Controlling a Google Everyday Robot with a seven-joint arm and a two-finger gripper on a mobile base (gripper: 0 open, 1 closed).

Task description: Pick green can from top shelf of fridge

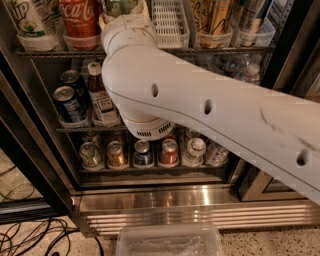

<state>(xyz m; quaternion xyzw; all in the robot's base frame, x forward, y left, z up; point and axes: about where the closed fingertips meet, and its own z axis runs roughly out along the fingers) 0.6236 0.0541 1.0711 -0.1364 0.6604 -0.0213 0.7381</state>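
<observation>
Stretches as a white arm (pixel 210 110) from near right to far left, up to the top shelf (pixel 220 50). Sets the gripper (pixel 125 19) at the green can (pixel 120 6); cannot tell whether clenched or released.

High up stands a red Coca-Cola can (pixel 79 17), with a white plastic lattice basket (pixel 170 20) further right. Lower down, a blue drink can (pixel 67 102) stands just beside a brown bottle with a white label (pixel 100 100). Beneath them is a row of short cans: a gold can (pixel 116 154), a dark blue can (pixel 143 153) and a red short can (pixel 169 152). A clear plastic tub (pixel 170 240) sits on the speckled floor (pixel 270 242) near black cables (pixel 35 235). The jaws are out of sight, high up.
</observation>
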